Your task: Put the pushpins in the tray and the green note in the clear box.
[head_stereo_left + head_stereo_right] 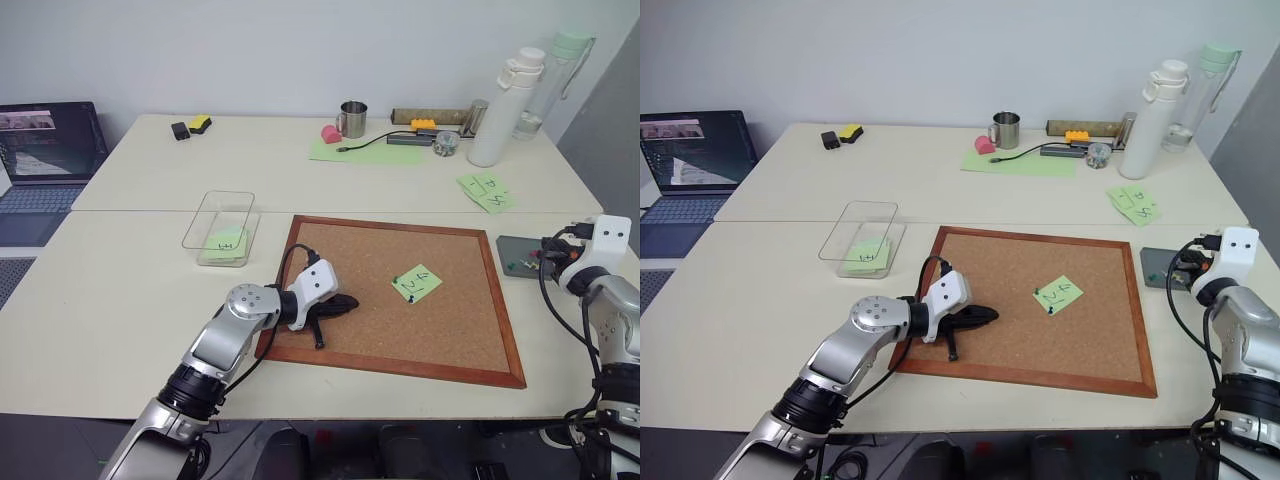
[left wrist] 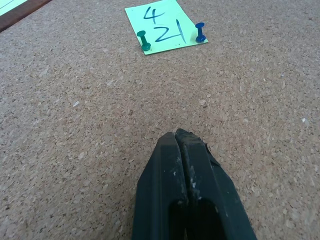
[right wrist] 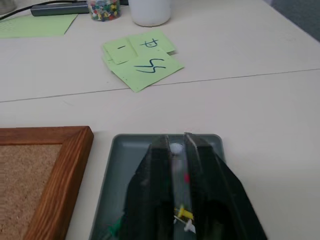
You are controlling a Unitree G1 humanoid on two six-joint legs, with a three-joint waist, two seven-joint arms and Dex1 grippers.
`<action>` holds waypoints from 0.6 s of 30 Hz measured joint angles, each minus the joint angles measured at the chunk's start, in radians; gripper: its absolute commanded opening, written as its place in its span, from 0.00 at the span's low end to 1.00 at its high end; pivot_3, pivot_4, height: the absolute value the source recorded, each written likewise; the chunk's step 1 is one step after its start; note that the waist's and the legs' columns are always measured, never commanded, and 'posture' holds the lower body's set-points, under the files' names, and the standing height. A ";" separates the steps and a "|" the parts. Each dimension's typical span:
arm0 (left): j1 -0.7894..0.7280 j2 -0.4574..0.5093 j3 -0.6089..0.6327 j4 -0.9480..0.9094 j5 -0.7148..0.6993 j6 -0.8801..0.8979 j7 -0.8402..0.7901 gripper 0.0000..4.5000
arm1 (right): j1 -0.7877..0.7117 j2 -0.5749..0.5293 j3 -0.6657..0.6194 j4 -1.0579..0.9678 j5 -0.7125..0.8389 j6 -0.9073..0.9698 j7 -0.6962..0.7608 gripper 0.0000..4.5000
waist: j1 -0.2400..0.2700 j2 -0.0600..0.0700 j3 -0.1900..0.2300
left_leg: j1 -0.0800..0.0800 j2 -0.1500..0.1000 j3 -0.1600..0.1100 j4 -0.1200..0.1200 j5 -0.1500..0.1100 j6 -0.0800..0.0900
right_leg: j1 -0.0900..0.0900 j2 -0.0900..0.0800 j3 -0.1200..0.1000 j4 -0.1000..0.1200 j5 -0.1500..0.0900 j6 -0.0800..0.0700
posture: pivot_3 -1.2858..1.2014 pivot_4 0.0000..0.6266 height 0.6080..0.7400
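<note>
**Pinned note on corkboard: two pushpins left to lift**

On the corkboard point(image 1: 400, 295), right of centre, lies the green note point(image 1: 417, 283), a small light-green square with dark handwriting reading roughly "12" or "21" with a further mark. Two pushpins point(image 2: 144, 40) fix it: a green-headed one at one lower corner and a dark-blue one at the other, both standing upright.

Handling judgement: the pins are tiny, hard and light, with smooth plastic heads likely to slip; each should be taken across the waist of the head and drawn straight out of the cork, not levered. The note is thin, limp paper, liable to crease or tear if pulled while pinned. Once free it is best pinched at an edge or lifted corner.

The left gripper point(image 1: 345, 303) rests low over the cork, well short of the note, its fingers pressed together and empty. The right gripper point(image 3: 176, 145) hangs over the tray point(image 3: 205, 142), a flat dark-grey square just beside the board's right frame; its fingers stand slightly parted, and whether the small coloured bits between them are held or lying in the tray cannot be told.

The clear box point(image 1: 222, 225) stands on the worktop point(image 1: 120, 290) off the board's left corner, already holding another green note point(image 1: 227, 243).
</note>
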 measured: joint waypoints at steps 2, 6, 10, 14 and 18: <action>0.003 0.000 0.000 -0.005 0.000 0.004 0.002 0.00 | -0.010 -0.006 0.000 0.025 0.005 -0.006 0.017 0.36 | 0.000 0.000 0.000 | 0.000 0.000 0.000 0.000 0.000 0.000 | 0.000 0.000 0.000 0.000 0.000 0.000 | 0.52 0.24 1.00; 0.014 0.003 0.004 -0.022 0.000 0.015 0.012 0.00 | -0.012 -0.008 0.000 0.049 0.006 -0.006 0.033 0.57 | -0.002 0.000 0.000 | 0.000 0.001 0.000 0.000 0.000 0.000 | 0.000 0.000 0.001 0.000 0.000 0.000 | 0.52 0.24 1.00; 0.026 0.006 0.005 -0.039 0.000 0.021 0.024 0.00 | -0.012 -0.007 0.001 0.052 0.006 -0.007 0.042 0.76 | -0.002 0.000 0.000 | 0.000 0.001 0.000 0.000 0.000 0.000 | 0.000 0.000 0.001 0.000 0.000 0.000 | 0.52 0.24 1.00; 0.027 0.008 0.006 -0.040 -0.001 0.021 0.025 0.00 | -0.011 -0.007 0.001 0.044 0.017 -0.007 0.051 0.95 | -0.002 0.000 0.000 | 0.000 0.001 0.000 0.000 0.000 0.000 | 0.000 0.000 0.001 0.000 0.000 0.000 | 0.52 0.24 1.00; 0.029 0.008 0.007 -0.042 -0.001 0.020 0.025 0.00 | 0.022 -0.010 0.015 -0.013 0.022 -0.013 0.077 0.98 | -0.002 0.000 0.000 | 0.000 0.001 0.000 -0.001 0.000 0.000 | 0.000 0.000 0.001 -0.001 0.000 0.000 | 0.52 0.24 1.00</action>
